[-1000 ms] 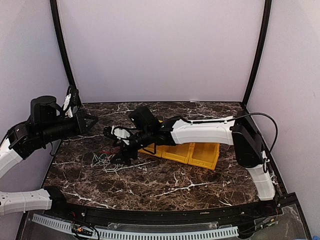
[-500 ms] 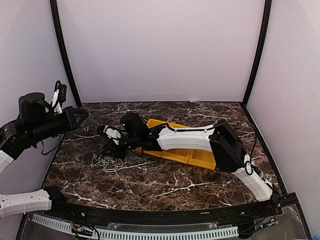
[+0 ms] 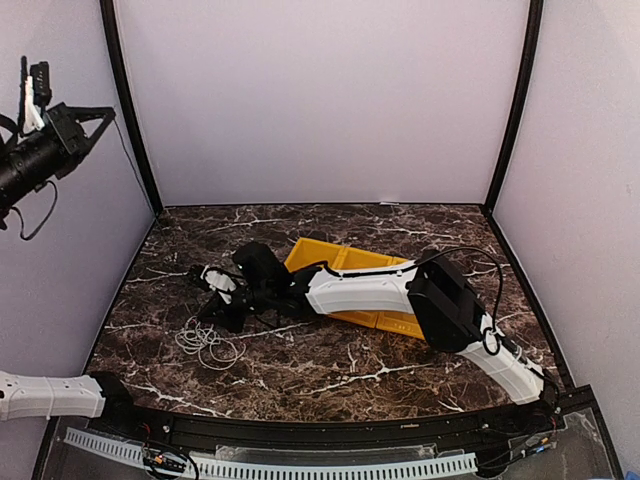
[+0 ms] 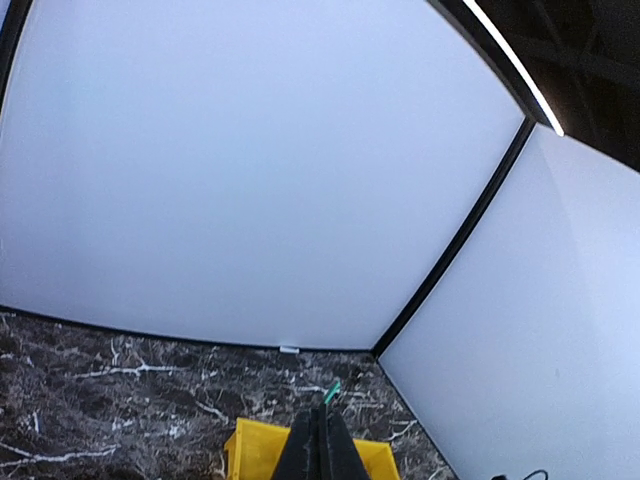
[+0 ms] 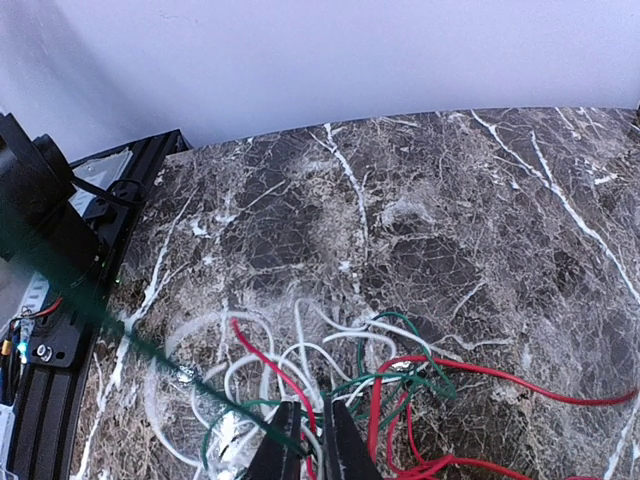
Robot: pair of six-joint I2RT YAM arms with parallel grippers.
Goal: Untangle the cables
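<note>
The cables lie tangled on the dark marble: a white cable (image 5: 250, 370) in loops, a red cable (image 5: 500, 375) and a green cable (image 5: 400, 370). From above only the white cable (image 3: 205, 345) is plain to see. My right gripper (image 5: 312, 425) is down in the tangle, its fingers closed on red and white strands; it is seen from above as the right gripper (image 3: 215, 300). One green strand (image 5: 130, 340) runs taut up to the left. My left gripper (image 3: 100, 115) is raised high at the far left, and the left gripper (image 4: 322, 415) is shut on a green cable end (image 4: 332, 390).
Behind the right arm lies a yellow bin (image 3: 330, 258), seen from the left wrist as the yellow bin (image 4: 250, 450). Purple walls with black corner posts (image 3: 130, 120) enclose the table. A black rail (image 5: 60, 330) runs along the near edge.
My left gripper has risen from well above the table to high at the upper left. The right gripper has slid left and nearer and closed on the cables, and the tangle has shifted nearer.
</note>
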